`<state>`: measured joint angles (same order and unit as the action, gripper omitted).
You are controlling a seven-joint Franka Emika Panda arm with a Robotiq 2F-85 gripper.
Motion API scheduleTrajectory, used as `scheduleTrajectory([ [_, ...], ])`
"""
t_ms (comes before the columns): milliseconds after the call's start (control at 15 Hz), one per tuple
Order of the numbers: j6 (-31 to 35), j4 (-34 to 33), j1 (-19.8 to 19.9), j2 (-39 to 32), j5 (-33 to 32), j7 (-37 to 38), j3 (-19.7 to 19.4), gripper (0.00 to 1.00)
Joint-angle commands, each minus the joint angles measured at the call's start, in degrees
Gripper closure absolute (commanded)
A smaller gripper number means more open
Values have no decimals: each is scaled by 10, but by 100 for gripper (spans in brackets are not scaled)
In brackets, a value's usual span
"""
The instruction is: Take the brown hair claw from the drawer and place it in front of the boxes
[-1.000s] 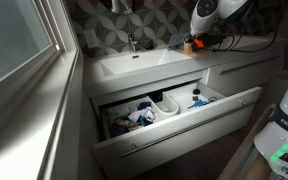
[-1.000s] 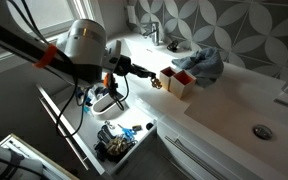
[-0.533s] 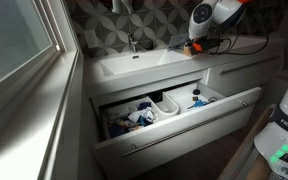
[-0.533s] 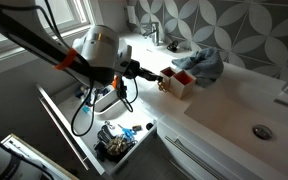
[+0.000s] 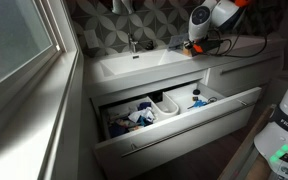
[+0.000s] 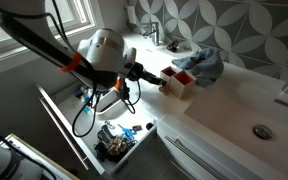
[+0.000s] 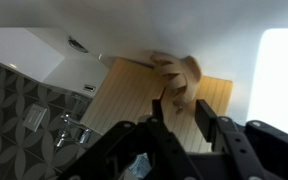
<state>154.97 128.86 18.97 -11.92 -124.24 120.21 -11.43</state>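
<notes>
The brown hair claw [image 7: 176, 80] sits between my fingertips and sticks out past them; it shows as a small brown bit at the gripper tip in an exterior view [image 6: 164, 85]. My gripper [image 7: 180, 103] is opening around it, just in front of the boxes [image 6: 181, 82], over the countertop. The boxes fill the middle of the wrist view as a pale ribbed face [image 7: 134, 95]. In an exterior view my gripper [image 5: 194, 45] hangs over the counter at the right of the sink. The white drawer [image 5: 184, 128] stands open below, and its rim shows again [image 6: 69, 125].
The drawer holds cluttered items in its bins [image 5: 134, 115] [image 6: 114, 142]. A white sink [image 5: 134, 66] with a faucet [image 6: 154, 32] runs along the counter. A blue cloth [image 6: 206, 62] lies behind the boxes. A window sill [image 5: 44, 90] runs beside the vanity.
My gripper has carried the brown hair claw a short way closer to the boxes. The drawer and its contents have not moved.
</notes>
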Motion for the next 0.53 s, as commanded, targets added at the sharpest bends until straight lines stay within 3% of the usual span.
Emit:
scheduleTrajectory([
  [0, 52, 11, 12, 25, 44, -81, -7, 29],
  [267, 117, 46, 8, 85, 46, -142, -25, 1],
  [467, 201, 87, 12, 139, 95, -243, -47, 0],
])
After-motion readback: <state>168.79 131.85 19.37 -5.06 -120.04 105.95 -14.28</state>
